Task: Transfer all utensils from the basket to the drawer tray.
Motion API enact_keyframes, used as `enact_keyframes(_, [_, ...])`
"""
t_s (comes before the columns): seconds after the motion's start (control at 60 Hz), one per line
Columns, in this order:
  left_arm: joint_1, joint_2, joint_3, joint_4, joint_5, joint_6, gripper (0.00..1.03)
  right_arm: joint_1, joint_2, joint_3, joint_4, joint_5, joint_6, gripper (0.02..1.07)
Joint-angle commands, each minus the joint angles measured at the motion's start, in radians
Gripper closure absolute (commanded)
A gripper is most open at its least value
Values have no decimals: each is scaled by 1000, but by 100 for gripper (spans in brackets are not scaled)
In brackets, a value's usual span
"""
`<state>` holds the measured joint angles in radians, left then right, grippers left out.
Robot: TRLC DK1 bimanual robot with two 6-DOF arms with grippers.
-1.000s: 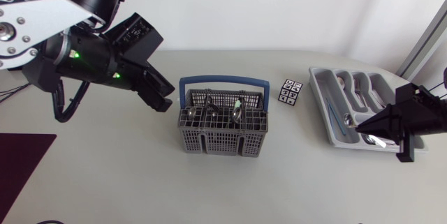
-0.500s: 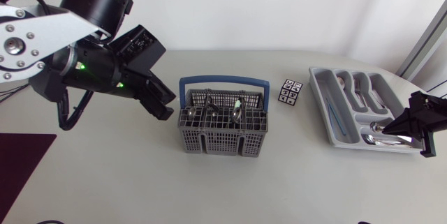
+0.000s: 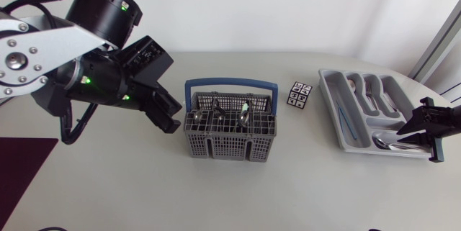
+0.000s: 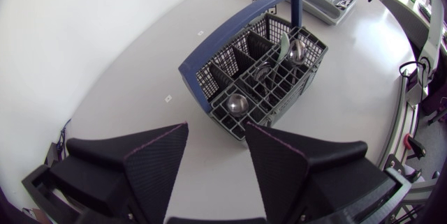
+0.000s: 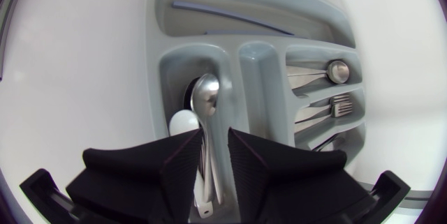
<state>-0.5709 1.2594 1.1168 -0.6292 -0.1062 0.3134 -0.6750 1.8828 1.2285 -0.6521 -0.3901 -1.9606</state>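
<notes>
The grey basket with a blue handle stands mid-table, several spoons upright in its cells. In the left wrist view the basket is ahead of my left gripper, which is open and holds nothing. From above, the left gripper hangs just left of the basket. The grey drawer tray lies at the right. My right gripper is low over its near end. A metal spoon lies in a tray compartment, its handle between the slightly parted fingers of the right gripper.
A white spoon lies beside the metal one. Other tray slots hold a spoon, a fork and a thin blue stick. A small black-and-white marker cube sits between basket and tray.
The right gripper carried the spoon rightward, set it down into the tray, and its fingers have parted. The left arm has shifted slightly down and closer to the basket.
</notes>
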Motion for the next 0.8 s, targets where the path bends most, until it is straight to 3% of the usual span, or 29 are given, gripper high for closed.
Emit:
enact_keyframes(0.0, [-3, -20, -26, 2, -1, -17, 44, 12, -53, -38, 14, 5, -14, 48])
enact_keyframes(0.167, [3, -35, -45, 8, -1, -17, 44, 71, -205, -77, -52, 2, 94, 46])
enact_keyframes(0.267, [5, -45, -68, 20, -1, -20, 44, 161, -314, -86, -172, -6, 213, 46])
enact_keyframes(0.5, [39, -68, -112, 54, 0, -20, 44, 549, -499, -77, -248, -1, 724, 46])
enact_keyframes(0.783, [74, -81, -170, 95, 8, -13, 44, 1003, -438, 49, -228, 85, 1227, 46])
